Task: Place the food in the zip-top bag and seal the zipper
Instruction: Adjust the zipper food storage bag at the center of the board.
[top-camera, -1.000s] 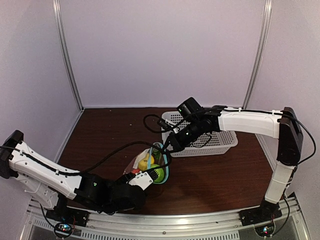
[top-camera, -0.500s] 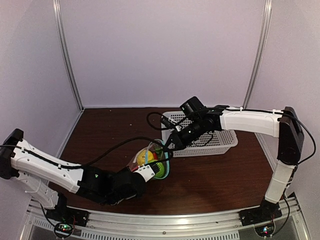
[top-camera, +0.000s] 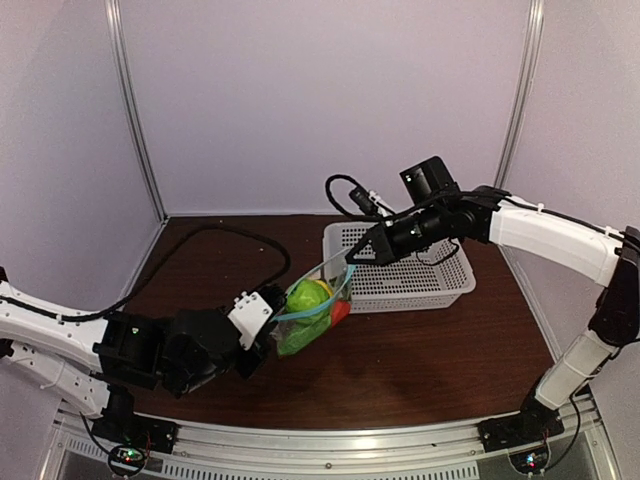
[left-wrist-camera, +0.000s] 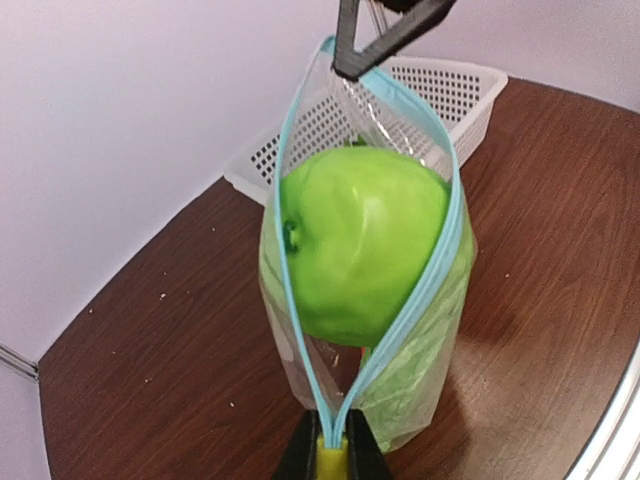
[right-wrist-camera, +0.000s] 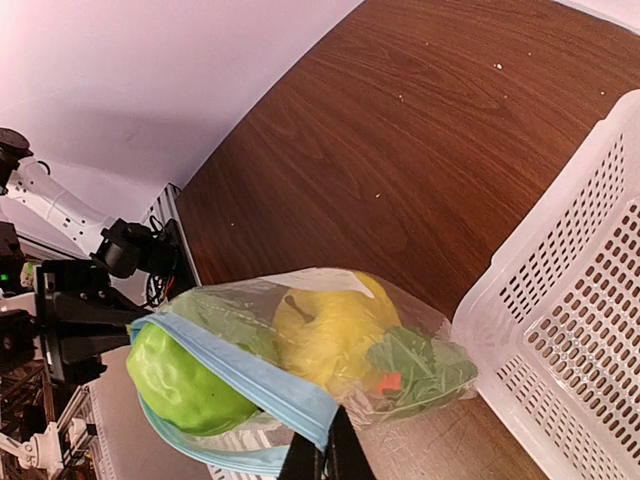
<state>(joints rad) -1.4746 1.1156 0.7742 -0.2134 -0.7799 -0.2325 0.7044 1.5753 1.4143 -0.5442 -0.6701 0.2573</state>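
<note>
Clear plastic, the zip-top bag (top-camera: 312, 308) hangs stretched over the middle of the brown surface (top-camera: 440, 350); whether its belly touches it I cannot tell. At the bag's 8 o'clock end the left jaws are clenched on a corner of the teal zipper (right-wrist-camera: 240, 372). The mouth gapes, and the green bell pepper bulges through it, with the yellow bell pepper and leafy greens (right-wrist-camera: 420, 365) deeper in. At the 1 o'clock end the right jaws pinch the opposite corner, just before the white basket (top-camera: 410, 275).

My worry: the green pepper sits proud of the strip, so drawing the ends apart to close the track could squeeze it out, and with food in the gap the two halves cannot mate there. Each pinch holds only a corner, so a hard pull may slip one free.

The left arm (top-camera: 50, 335) lies low, reaching in from 8 o'clock. The right arm (top-camera: 550, 235) extends from 3 o'clock, elbow high, forearm crossing above the basket toward the bag.
</note>
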